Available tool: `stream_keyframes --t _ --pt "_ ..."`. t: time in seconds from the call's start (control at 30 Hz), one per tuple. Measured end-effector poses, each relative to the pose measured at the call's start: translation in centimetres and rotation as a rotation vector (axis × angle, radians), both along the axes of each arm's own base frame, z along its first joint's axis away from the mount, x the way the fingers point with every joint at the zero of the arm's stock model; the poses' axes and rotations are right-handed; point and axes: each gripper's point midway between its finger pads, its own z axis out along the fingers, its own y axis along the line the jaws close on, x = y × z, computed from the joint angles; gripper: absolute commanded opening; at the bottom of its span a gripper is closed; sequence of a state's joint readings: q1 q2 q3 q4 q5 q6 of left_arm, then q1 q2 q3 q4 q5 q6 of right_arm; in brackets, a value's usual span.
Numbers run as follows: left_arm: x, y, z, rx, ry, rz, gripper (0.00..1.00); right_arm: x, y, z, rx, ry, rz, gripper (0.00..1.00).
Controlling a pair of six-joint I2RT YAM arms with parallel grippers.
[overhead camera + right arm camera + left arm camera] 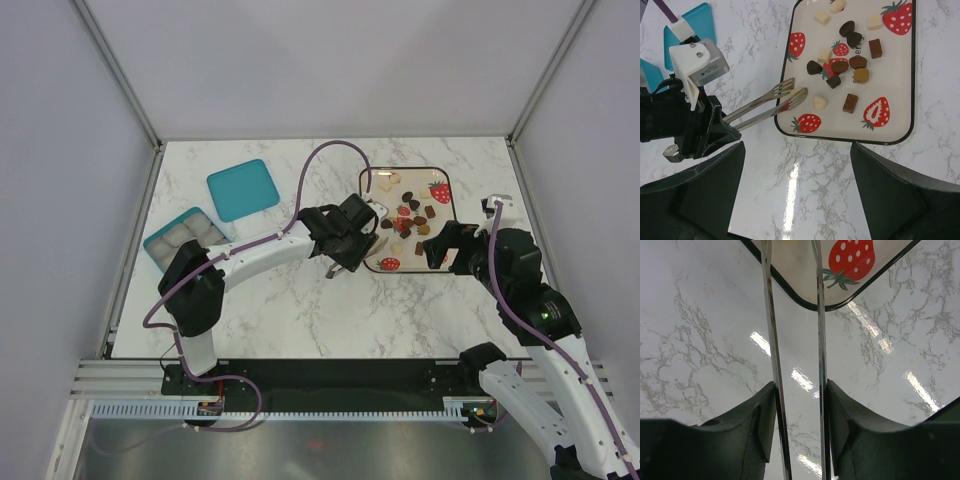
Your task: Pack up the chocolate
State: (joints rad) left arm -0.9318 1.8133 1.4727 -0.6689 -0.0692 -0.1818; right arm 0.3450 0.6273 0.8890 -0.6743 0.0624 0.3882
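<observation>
Left wrist: tongs (770, 315) tips cut off by top edge; tray (792, 265) only corner in frame. Top view: chocolate (413, 204) shapes too small to tell.

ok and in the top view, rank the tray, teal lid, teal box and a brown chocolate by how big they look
1. tray, clearly the largest
2. teal lid and teal box: they look about the same, too close to rank
3. brown chocolate, by far the smallest
</observation>
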Motion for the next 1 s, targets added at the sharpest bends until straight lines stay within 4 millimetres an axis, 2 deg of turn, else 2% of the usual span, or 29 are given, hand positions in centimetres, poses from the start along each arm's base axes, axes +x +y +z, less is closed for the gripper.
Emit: stream_keyframes --t 0.7,0.87,1.0 --pt "0.0 0.1 0.3 -0.003 -0.006 0.009 0.41 -0.4 0.0 0.0 0.008 -0.012 0.005 0.95" --pt "-0.3 0.7 1.6 -0.011 -0.013 0.036 0.39 -0.7 0.3 0.1 0.024 -0.014 0.019 0.94" --pt "-0.4 1.8 3.6 -0.013 -0.042 0.076 0.38 -1.0 1.1 0.4 0.055 -0.013 0.059 0.94"
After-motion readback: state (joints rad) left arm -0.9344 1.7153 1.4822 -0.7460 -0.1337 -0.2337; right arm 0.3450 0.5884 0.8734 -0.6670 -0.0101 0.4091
